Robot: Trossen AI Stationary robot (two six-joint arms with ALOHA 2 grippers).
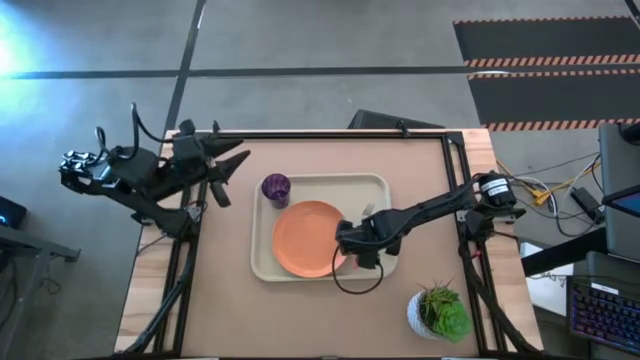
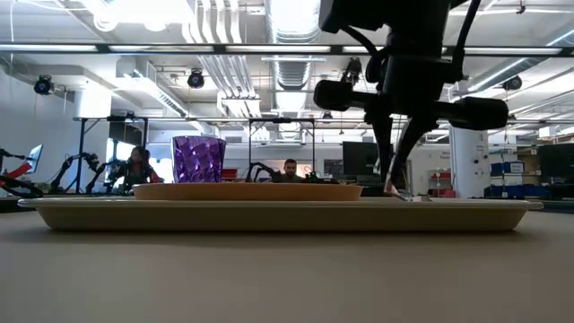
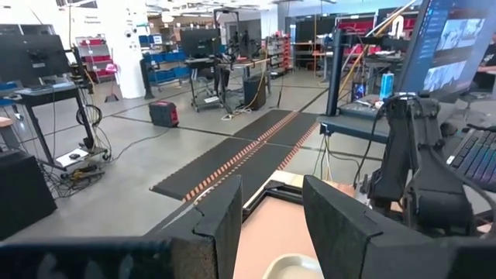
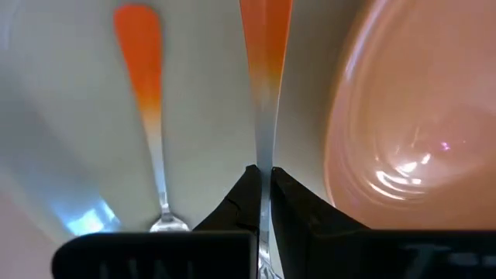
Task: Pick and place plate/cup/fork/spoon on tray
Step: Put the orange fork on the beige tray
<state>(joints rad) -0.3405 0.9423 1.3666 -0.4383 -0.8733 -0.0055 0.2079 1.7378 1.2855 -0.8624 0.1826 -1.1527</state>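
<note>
Utensil (image 4: pixel 264 116) pinched lengthwise beside plate (image 4: pixel 403 132)

The round orange plastic plate (image 4: pixel 403 139) looks smooth and glossy, catching bright highlights at the right of the frame. The cream rectangular plastic tray (image 4: pixel 70 116) has a soft satin sheen. Two thin utensil stems (image 4: pixel 263 132) are polished silver metal running into red-orange handles. The faceted purple cup (image 2: pixel 198 160) looks translucent. The brown tabletop (image 1: pixel 300 310) appears matt.

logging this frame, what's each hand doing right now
Left hand: open, empty, raised at the table's left edge.
Right hand: shut on a thin red-orange-handled metal utensil over the cream rectangular plastic tray; fork or spoon cannot be told.
</note>
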